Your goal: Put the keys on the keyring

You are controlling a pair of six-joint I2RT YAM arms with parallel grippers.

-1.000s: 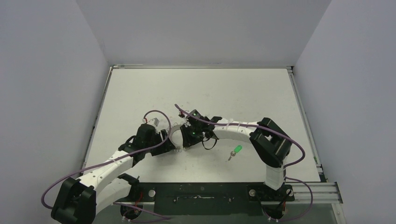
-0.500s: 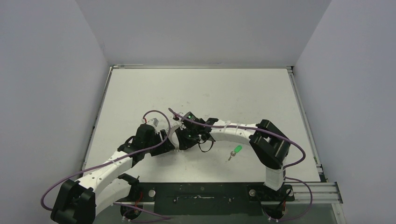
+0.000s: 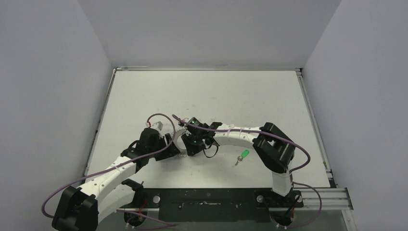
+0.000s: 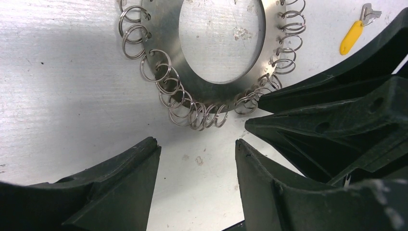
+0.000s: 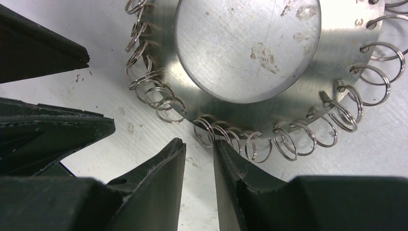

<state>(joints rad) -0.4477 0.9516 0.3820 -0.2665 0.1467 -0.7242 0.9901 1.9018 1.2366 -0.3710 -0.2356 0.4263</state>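
The keyring (image 4: 166,45) lies flat on the table, a silver disc with a round hole and wire loops all round its rim. It also fills the right wrist view (image 5: 269,113) and is mostly hidden between the two grippers in the top view (image 3: 179,138). My left gripper (image 4: 196,144) stands open just short of the nearest loops, with bare table between its fingers. My right gripper (image 5: 198,143) is open by a narrow gap with nothing in it, and one fingertip (image 5: 226,151) rests against the loops. The yellow-headed key (image 4: 352,36) lies beyond the disc. The green-headed key (image 3: 244,155) lies apart, right of the grippers.
Both grippers crowd the same side of the disc. The right gripper's black fingers (image 4: 337,110) sit right beside my left ones, and the left fingers (image 5: 48,130) show at the left edge of the right wrist view. White walls enclose the table (image 3: 216,91).
The right gripper has moved only a little over the keyring, and its jaws have parted slightly. The left arm and the green key have stayed put.
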